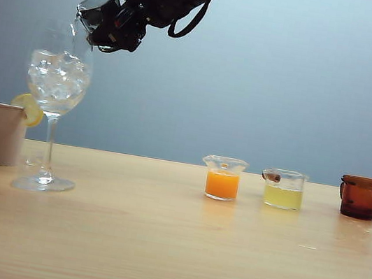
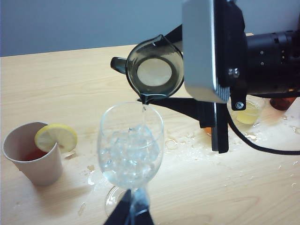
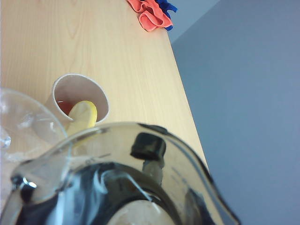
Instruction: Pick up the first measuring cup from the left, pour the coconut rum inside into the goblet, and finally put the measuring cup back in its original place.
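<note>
1. Right gripper (image 1: 112, 25): raised at the upper left of the exterior view, above and just right of the goblet's rim. Its jaws are closed partway on the measuring cup (image 1: 96, 11), which it holds clear of the table (image 1: 168, 250).
2. Measuring cup orientation: tipped steeply. Its axis from base to rim lies close to level, and the mouth faces the goblet side. In the left wrist view the measuring cup (image 2: 154, 70) shows its open mouth, with the pour spout at the lowest point and the side handle pointing away from the gripper.
3. Coconut rum (image 2: 144, 108): a thin clear stream falls from the spout into the bowl below.
4. Goblet (image 1: 57, 84): upright on the table at the left, stem vertical, bowl filled with ice cubes. The spout is directly over the rim, slightly apart from it.
5. Left gripper (image 2: 133, 213): low, near the goblet's foot in the left wrist view. Only the dark tips are visible; the jaws are fully shut. This gripper does not appear in the exterior view.
6. Paper cup (image 1: 1, 133): just left of the goblet, with a lemon slice (image 1: 29, 108) on its rim.
7. Right half of the table, in a row from left to right: a clear cup of orange liquid (image 1: 223, 179), a clear cup of pale yellow liquid (image 1: 283, 190), an amber-brown cup (image 1: 359, 197).
8. Right wrist view: the measuring cup (image 3: 122, 183) fills the foreground. A red and blue cloth (image 3: 151, 11) lies on the far table edge.
</note>
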Action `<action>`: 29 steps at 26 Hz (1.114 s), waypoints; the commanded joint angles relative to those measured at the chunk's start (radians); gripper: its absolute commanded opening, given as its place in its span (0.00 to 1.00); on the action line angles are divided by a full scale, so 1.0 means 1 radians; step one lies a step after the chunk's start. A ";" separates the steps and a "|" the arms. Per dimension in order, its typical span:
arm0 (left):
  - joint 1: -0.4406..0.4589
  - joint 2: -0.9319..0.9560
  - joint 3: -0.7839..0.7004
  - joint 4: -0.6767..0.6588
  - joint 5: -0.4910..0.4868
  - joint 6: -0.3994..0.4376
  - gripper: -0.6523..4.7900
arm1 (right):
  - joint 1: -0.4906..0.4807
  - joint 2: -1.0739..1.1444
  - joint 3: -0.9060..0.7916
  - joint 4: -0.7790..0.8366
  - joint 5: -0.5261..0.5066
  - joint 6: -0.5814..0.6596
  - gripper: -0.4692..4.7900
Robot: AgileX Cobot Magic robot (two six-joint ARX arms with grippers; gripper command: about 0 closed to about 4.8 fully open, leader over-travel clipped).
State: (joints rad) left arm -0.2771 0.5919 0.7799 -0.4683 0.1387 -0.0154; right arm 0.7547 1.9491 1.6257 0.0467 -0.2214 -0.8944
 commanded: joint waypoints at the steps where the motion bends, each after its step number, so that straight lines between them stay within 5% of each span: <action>1: 0.002 -0.002 0.003 0.010 0.003 0.005 0.11 | 0.002 -0.009 0.008 0.035 -0.006 -0.007 0.54; 29: 0.002 -0.002 0.003 0.010 0.003 0.004 0.11 | 0.002 -0.009 0.008 0.059 0.002 -0.105 0.54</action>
State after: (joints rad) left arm -0.2771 0.5919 0.7799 -0.4683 0.1387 -0.0154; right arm 0.7551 1.9491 1.6257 0.0620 -0.2207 -1.0000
